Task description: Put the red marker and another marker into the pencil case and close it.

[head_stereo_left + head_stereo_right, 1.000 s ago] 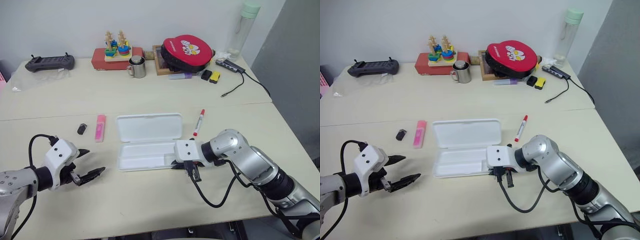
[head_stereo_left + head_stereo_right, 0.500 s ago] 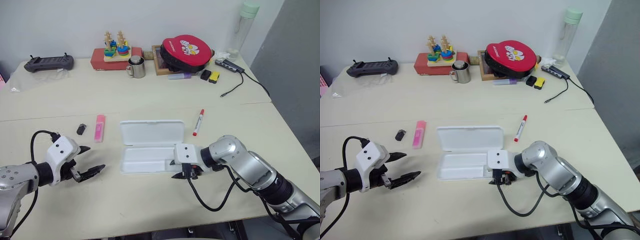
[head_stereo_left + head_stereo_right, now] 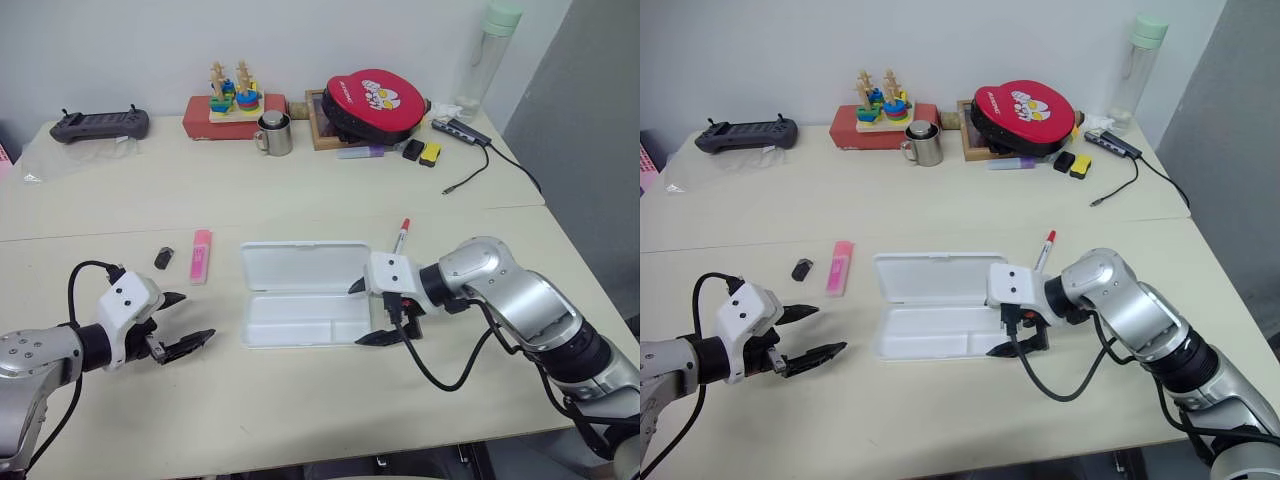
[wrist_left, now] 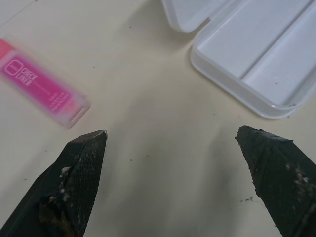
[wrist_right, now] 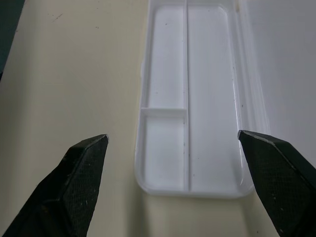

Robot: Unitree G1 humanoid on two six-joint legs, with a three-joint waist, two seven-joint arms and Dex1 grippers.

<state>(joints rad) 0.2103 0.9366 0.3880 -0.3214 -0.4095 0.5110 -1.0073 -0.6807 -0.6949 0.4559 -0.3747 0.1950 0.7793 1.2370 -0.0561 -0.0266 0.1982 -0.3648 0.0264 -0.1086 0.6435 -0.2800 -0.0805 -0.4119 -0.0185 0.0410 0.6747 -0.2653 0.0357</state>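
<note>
Pencil case (image 3: 300,295) — open, empty — just beside right gripper's (image 3: 368,312) spread jaws.

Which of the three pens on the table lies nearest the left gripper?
The pink highlighter, flat on the table just beyond the left gripper. The red marker lies past the pencil case; the purple marker is at the back.
</note>
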